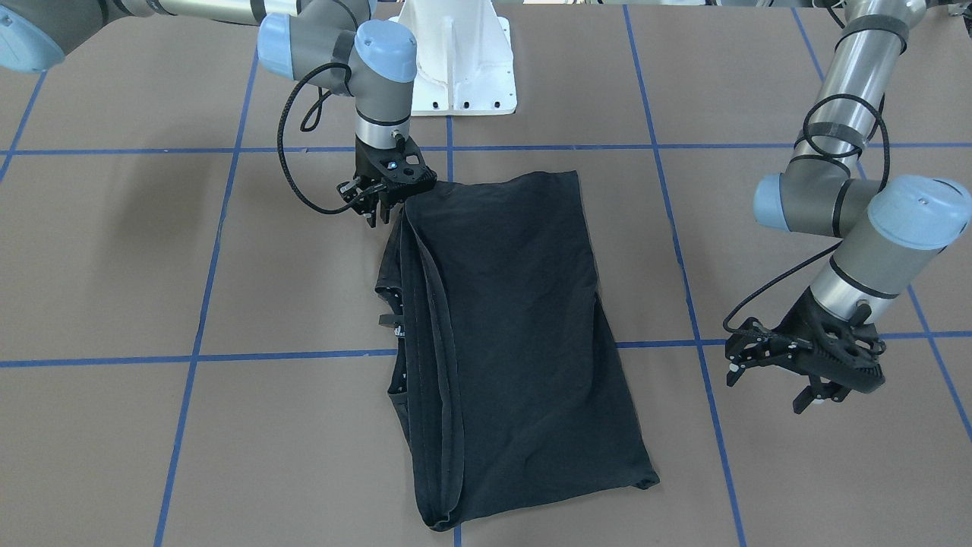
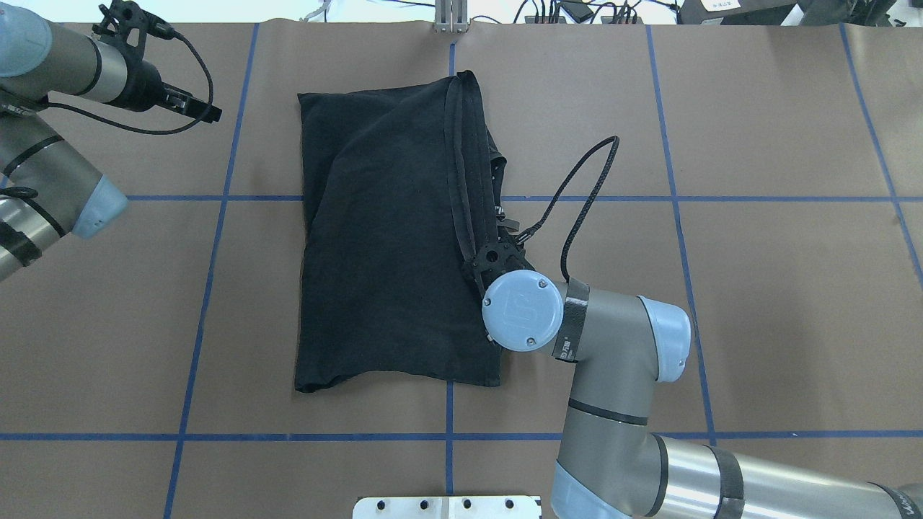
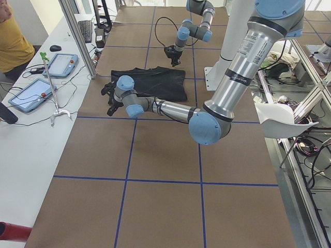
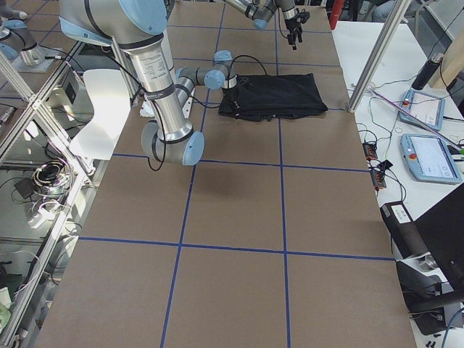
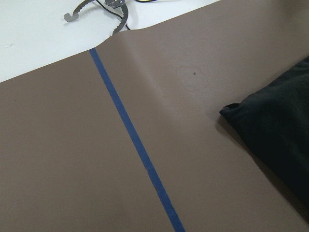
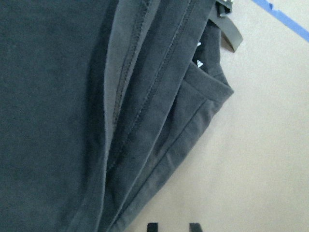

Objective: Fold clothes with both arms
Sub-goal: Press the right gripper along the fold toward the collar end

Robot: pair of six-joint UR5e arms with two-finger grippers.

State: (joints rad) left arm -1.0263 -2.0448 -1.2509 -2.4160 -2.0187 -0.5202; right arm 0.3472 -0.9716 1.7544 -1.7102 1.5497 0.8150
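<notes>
The black T-shirt (image 1: 516, 319) lies folded lengthwise on the brown table, plain side up, with stacked hems and a sleeve along one long edge (image 6: 159, 121). My right gripper (image 1: 376, 209) points down at the shirt's corner nearest the robot base. In the right wrist view its fingertips (image 6: 152, 227) stand apart over bare table just off the hem, so it is open. My left gripper (image 1: 767, 387) hovers open beside the shirt's other long side, well apart from it. The left wrist view catches only a shirt corner (image 5: 280, 130).
Blue tape lines (image 2: 216, 238) grid the brown table cover. The white pedestal base (image 1: 459, 61) stands behind the shirt. A side table with tablets (image 3: 59, 64) and a seated person (image 3: 10, 36) lies beyond the far table edge.
</notes>
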